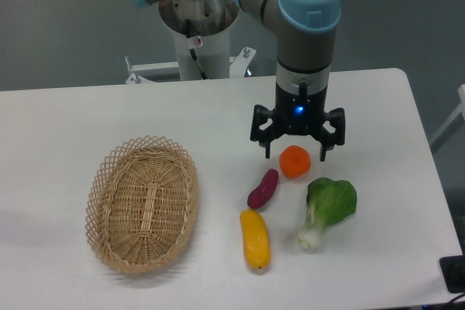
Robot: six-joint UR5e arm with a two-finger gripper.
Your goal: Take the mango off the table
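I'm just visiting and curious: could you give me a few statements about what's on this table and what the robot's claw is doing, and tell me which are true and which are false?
1. The mango lies on the table, with nothing gripping it. True.
2. The gripper is shut on the mango. False: it is open, above the orange.
3. The basket holds fruit. False: nothing lies in it.
4. The purple vegetable lies between the orange and the mango. True.
5. The leafy green vegetable lies left of the basket. False: it lies at the right, beside the mango.
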